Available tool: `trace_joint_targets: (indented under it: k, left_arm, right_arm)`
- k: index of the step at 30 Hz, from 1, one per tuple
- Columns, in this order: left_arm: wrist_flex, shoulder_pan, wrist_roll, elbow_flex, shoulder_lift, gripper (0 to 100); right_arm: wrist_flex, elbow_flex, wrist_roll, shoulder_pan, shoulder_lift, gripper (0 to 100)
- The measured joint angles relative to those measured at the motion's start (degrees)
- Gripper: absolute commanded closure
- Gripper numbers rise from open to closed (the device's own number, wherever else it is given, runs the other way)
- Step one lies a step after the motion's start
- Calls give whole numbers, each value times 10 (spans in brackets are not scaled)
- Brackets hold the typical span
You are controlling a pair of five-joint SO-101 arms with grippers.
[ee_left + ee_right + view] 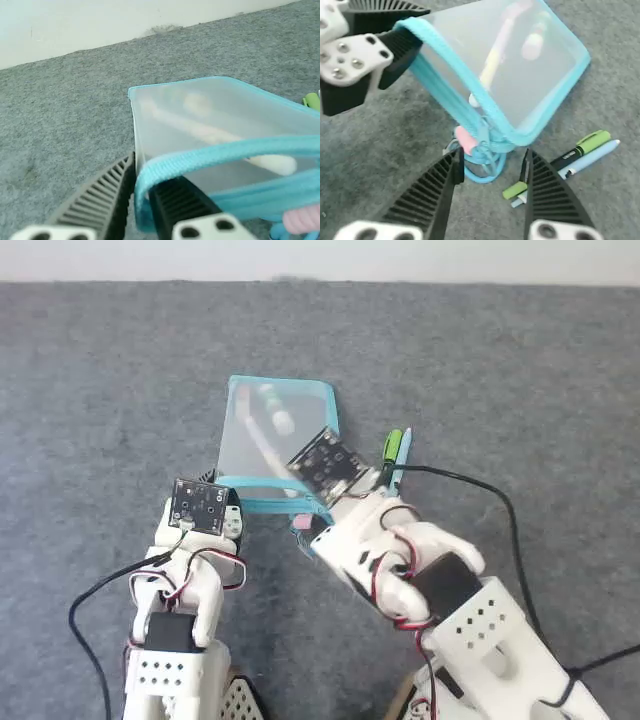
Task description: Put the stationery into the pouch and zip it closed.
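Between the left gripper's (142, 187) ribbed fingers (107, 192) sits the teal zip edge of the pouch (210, 115), clenched at its near corner and held a little off the grey carpet (100, 390). From that grip the zip strip (225, 152) runs off sideways toward the other arm, and a second teal strip lies lower, with a gap between the two. The right gripper (490, 162) is released, jaws part open with nothing in them, above the other end of the zip. Just off one fingertip is a pink tag (465, 137) on the zip pull, and a loop of teal cord (485, 170) lies on the carpet between the jaws. Close by the other finger lie a green-capped marker (585, 142) and a light blue pen (590, 157), side by side and touching, outside the pouch and just beside its edge. Beyond both grippers the clear pouch body (245, 440) lies flat on the carpet. Inside it are a long pale stick (495, 55) and, farther in, a short pale item (532, 42) near the far edge; what these are cannot be told through the plastic. In the high view the marker (392, 445) and pen (402, 455) lie past the right wrist, beside the pouch's side seam.
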Motion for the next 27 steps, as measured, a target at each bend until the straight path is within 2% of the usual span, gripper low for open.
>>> trace_joint_targets:
  k: [6, 9, 27]
  left_arm:
    - [0, 0, 0, 0, 0, 989]
    - [0, 0, 0, 0, 0, 989]
    - [0, 0, 0, 0, 0, 989]
  right_arm:
    - [-7, 0, -3, 142, 7, 816]
    - [-11, 0, -33, 206, 50, 816]
    - [-13, -186, -47, 220, 535, 812]
